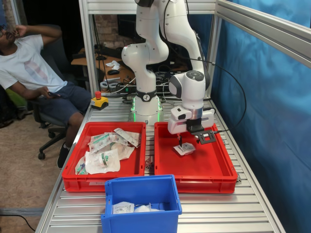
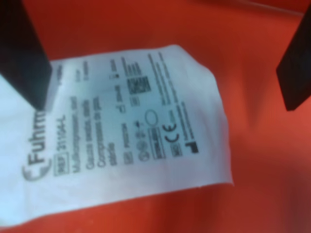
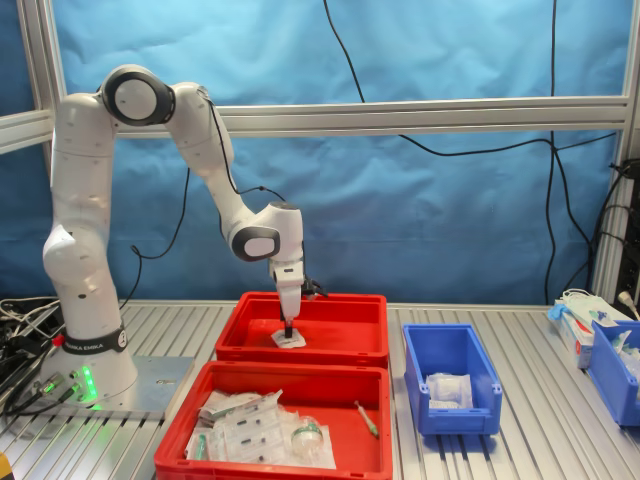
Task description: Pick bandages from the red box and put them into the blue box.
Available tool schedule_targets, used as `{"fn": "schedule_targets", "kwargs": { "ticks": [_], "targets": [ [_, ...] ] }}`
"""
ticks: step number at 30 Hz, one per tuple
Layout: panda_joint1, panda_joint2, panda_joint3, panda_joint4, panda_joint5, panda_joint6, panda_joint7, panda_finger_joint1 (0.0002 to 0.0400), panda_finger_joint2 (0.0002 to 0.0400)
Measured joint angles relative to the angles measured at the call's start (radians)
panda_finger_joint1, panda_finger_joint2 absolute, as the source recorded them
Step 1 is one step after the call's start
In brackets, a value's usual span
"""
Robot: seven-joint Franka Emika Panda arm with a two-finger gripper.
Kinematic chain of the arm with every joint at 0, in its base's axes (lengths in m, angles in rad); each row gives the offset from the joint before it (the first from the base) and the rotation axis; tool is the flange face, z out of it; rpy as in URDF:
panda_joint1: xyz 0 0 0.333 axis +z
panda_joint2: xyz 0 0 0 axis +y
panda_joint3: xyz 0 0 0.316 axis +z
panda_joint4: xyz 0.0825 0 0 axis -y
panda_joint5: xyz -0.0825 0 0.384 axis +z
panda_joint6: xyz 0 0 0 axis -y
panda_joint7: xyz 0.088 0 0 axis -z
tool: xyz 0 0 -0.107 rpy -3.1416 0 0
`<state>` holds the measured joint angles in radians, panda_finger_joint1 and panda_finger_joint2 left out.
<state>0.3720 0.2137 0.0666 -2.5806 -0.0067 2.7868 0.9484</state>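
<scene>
A white bandage packet (image 2: 131,131) with grey print lies flat on the floor of the red box (image 1: 204,183), which holds nothing else. It also shows in both exterior views (image 1: 184,149) (image 3: 289,340). My gripper (image 2: 160,73) is open and low over the packet, pointing straight down (image 1: 180,141) (image 3: 288,330). One finger (image 2: 24,53) is above the packet's edge. The other finger (image 2: 296,73) is over bare red floor beside it. The blue box (image 1: 141,216) (image 3: 455,420) stands in front of the trays with white packets (image 1: 124,208) (image 3: 448,388) in it.
A second red tray (image 1: 97,183) (image 3: 270,372) beside the first holds several larger packets (image 1: 104,155) with green print. A person (image 1: 34,68) sits at the first exterior view's left, by a red stop button (image 1: 98,101). Another blue bin (image 3: 615,370) stands at the second exterior view's right.
</scene>
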Motion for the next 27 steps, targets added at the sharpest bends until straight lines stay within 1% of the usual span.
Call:
{"fn": "schedule_targets", "kwargs": {
  "ticks": [6, 12, 27],
  "targets": [
    [0.005, 0.049, 0.000, 0.029, 0.001, 0.001, 0.000, 0.0400, 0.0400],
    [0.005, 0.077, 0.000, 0.047, 0.002, 0.001, 0.000, 0.0400, 0.0400],
    [0.006, 0.100, 0.000, 0.075, 0.002, 0.001, 0.000, 0.0400, 0.0400]
  ]
}}
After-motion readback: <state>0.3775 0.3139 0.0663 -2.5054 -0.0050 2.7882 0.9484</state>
